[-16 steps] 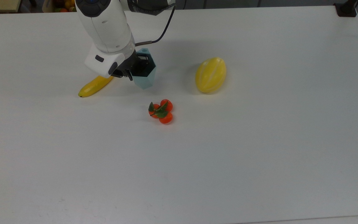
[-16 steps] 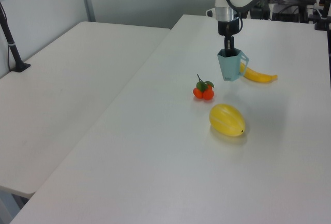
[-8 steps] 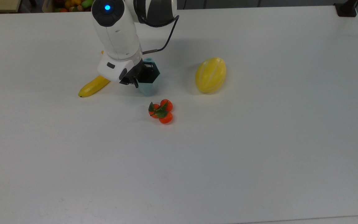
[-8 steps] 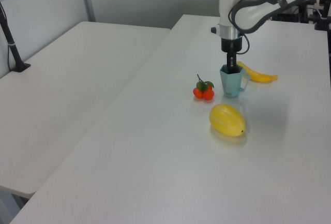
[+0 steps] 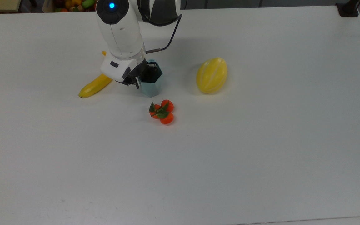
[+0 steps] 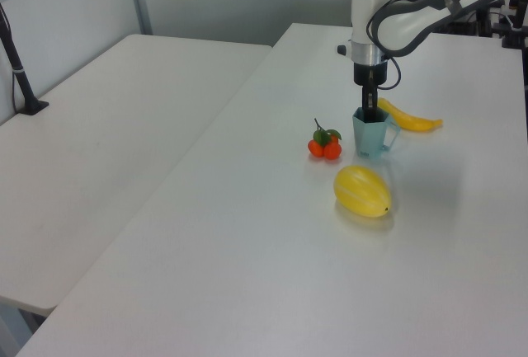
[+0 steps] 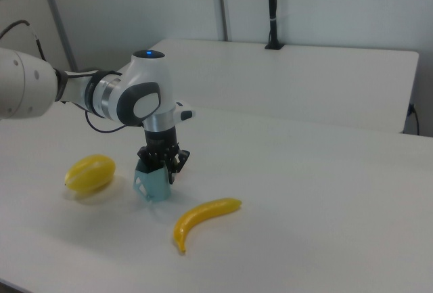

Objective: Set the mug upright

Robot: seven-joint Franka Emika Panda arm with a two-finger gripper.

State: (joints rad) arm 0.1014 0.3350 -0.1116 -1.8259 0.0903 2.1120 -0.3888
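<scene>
One mug (image 5: 151,88) stands upright on the table (image 5: 261,140); the gripper (image 5: 142,78) fingers reach down into its mouth, letting go of the rim wall.

The mug (image 5: 151,88) is pale blue-grey with a dark inside. The melon (image 5: 212,75) is yellow with paler lengthwise stripes. The banana (image 5: 95,86) is plain yellow, darker at its tip. The small fruits (image 5: 162,112) are orange-red with dark green leaves. The counter (image 5: 261,140) is plain white. The arm (image 5: 120,28) is white with black joints and a blue light on top; the claw (image 5: 142,75) is black.
</scene>
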